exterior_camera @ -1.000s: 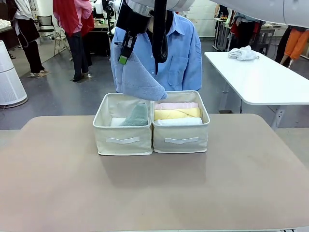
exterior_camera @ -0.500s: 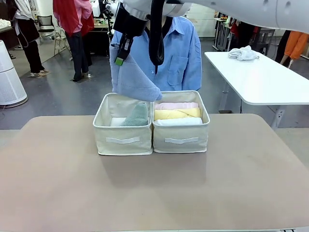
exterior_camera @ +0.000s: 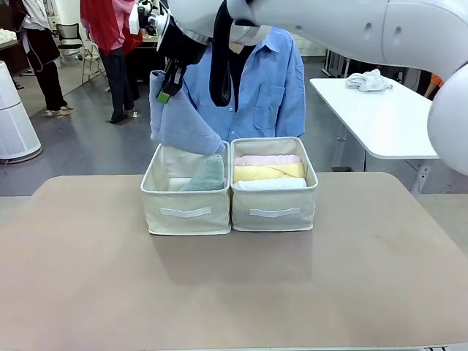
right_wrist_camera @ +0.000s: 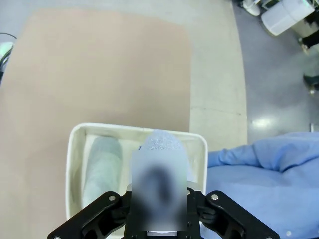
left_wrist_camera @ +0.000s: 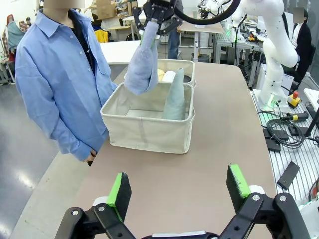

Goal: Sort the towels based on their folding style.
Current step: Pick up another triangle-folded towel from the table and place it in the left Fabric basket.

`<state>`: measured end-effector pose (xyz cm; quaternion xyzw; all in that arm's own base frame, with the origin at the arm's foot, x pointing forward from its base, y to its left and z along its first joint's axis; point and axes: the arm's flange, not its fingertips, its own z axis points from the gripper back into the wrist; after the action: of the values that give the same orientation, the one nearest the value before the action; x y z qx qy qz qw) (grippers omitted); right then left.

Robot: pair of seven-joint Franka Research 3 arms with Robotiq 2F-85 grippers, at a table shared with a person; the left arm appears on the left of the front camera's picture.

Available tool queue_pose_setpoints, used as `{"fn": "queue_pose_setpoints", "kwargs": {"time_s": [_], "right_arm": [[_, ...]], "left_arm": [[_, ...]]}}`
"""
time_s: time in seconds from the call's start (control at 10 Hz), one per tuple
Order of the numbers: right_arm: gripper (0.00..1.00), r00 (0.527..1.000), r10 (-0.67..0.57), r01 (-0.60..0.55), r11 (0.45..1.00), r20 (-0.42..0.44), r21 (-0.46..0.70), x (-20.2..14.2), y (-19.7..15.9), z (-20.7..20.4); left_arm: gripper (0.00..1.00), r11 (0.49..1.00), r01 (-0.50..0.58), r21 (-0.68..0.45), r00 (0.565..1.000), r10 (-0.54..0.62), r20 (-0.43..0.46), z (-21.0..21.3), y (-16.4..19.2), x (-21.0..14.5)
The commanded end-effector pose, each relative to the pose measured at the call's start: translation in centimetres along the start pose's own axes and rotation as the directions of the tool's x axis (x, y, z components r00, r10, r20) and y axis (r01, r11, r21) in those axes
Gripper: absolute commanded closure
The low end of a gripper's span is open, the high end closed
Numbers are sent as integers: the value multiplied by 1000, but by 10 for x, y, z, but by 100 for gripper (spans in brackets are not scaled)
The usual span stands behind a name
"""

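My right gripper (exterior_camera: 167, 91) is shut on the light blue triangle-fold towel (exterior_camera: 183, 121), which hangs point-down just above the left beige basket (exterior_camera: 186, 212). A grey-green triangle fold (exterior_camera: 207, 175) stands inside that basket. The right basket (exterior_camera: 274, 212) holds a pink roll (exterior_camera: 267, 159), a yellow roll (exterior_camera: 267, 172) and a white roll (exterior_camera: 270, 184). In the right wrist view the blue towel (right_wrist_camera: 160, 143) runs down between the fingers over the basket (right_wrist_camera: 75, 164), beside the grey-green fold (right_wrist_camera: 102, 169). My left gripper (left_wrist_camera: 178, 184) stands open high over the table, facing the hanging towel (left_wrist_camera: 142, 69).
A person in a blue shirt (exterior_camera: 270, 88) stands right behind the baskets at the far edge. A white table (exterior_camera: 395, 117) with a crumpled white cloth (exterior_camera: 368, 80) stands at the right. The brown tabletop (exterior_camera: 234, 292) stretches bare in front of the baskets.
My right gripper has carried the light blue towel leftward, from over the line between the two baskets to over the left basket. The left gripper stayed open.
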<state>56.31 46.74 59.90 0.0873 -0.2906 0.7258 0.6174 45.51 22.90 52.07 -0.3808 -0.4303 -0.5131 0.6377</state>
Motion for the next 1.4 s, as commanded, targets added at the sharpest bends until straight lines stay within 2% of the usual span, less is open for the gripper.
{"fn": "queue_pose_setpoints", "kwargs": {"time_s": [0.0,0.6,1.3], "right_arm": [[81,999,-35,34,999,36,24,3,-14,-13],[81,994,-110,109,992,19,62,-20,-22,-42],[81,990,-139,140,976,-17,168,-42,-14,-77]], "left_arm": [[0,1000,2,-5,1000,-2,5,2,-2,1],[0,1000,2,-5,1000,-2,5,2,-2,1],[0,1000,2,-5,1000,-2,5,2,-2,1]]}}
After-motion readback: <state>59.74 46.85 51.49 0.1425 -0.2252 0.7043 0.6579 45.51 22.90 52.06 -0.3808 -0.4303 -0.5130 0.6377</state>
